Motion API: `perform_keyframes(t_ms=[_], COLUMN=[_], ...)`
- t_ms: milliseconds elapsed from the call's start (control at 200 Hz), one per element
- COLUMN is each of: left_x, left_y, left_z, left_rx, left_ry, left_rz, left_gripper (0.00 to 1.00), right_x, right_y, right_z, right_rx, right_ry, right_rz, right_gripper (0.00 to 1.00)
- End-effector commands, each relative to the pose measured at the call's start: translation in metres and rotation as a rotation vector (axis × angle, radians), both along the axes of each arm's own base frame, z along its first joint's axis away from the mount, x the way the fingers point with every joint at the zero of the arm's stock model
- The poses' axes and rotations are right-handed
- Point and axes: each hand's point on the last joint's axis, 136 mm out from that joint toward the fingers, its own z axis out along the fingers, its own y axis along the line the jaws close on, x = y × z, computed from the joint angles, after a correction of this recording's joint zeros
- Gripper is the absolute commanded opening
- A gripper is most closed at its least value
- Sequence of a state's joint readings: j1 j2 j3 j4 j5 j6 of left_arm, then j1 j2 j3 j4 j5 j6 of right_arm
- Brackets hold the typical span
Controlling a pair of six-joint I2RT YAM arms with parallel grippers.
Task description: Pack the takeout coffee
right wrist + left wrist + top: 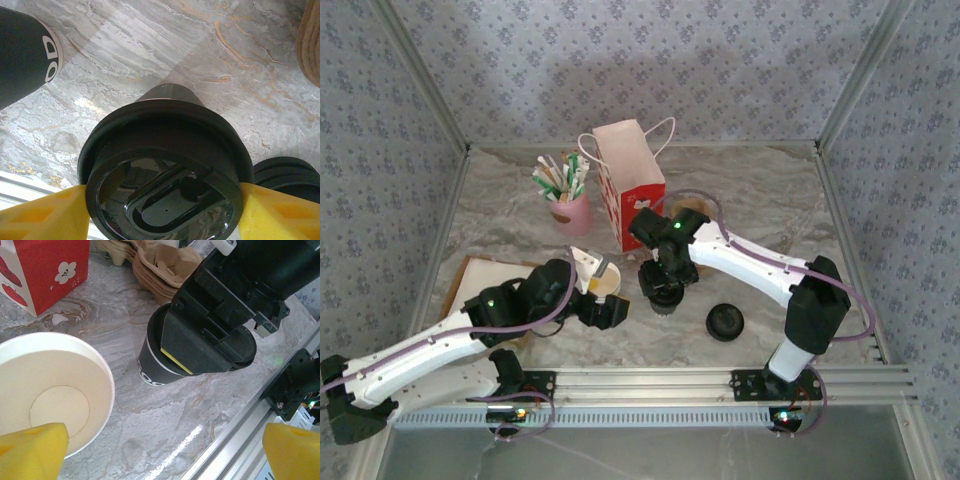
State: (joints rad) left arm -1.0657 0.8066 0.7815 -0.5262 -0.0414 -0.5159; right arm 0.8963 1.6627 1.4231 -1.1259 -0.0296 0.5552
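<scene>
We see the right gripper [162, 216], its fingers closed against the black lid [165, 165] atop the black cup [150, 362], mid-table toward the near edge. The left gripper [162, 450] gapes wide, empty, beside the white cup [50, 365].

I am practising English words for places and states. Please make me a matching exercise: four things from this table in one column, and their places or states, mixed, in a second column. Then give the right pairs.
Things
1. white cup
2. black cup
3. pink holder
4. loose black lid

Places or states
A. lies flat on the table, near the right arm
B. stands left of the red bag, full of stirrers
C. open and empty, by the open left pincer
D. lid on, gripped by the right pincer

Pairs: 1-C, 2-D, 3-B, 4-A
</scene>
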Motion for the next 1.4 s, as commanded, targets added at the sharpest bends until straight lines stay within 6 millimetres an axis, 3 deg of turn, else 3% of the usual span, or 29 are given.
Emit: perform_keyframes(t_ms=[0,1094,1229,1394], left_x=[0.002,0.002,0.002,0.001], left_y=[-0.003,-0.006,-0.007,-0.007], left_z=[0.010,0.011,0.012,0.013], left_rx=[-0.027,-0.026,-0.029,-0.031], left_ry=[-0.017,-0.013,-0.013,-0.013], left_rz=[-0.007,-0.016,-0.019,-0.020], left_gripper=[0.99,0.99,0.99,0.99], right_x=[-0.014,-0.025,-0.023,-0.016], right_y=[-0.012,-0.027,-0.024,-0.010], right_z=[-0.033,-0.095,-0.085,-0.050], right_rx=[-0.086,-0.184,-0.176,-0.105], right_ry=[0.104,0.206,0.182,0.125], right_rz=[0.013,0.028,0.035,0.047], right_gripper=[0.72,0.71,0.73,0.78])
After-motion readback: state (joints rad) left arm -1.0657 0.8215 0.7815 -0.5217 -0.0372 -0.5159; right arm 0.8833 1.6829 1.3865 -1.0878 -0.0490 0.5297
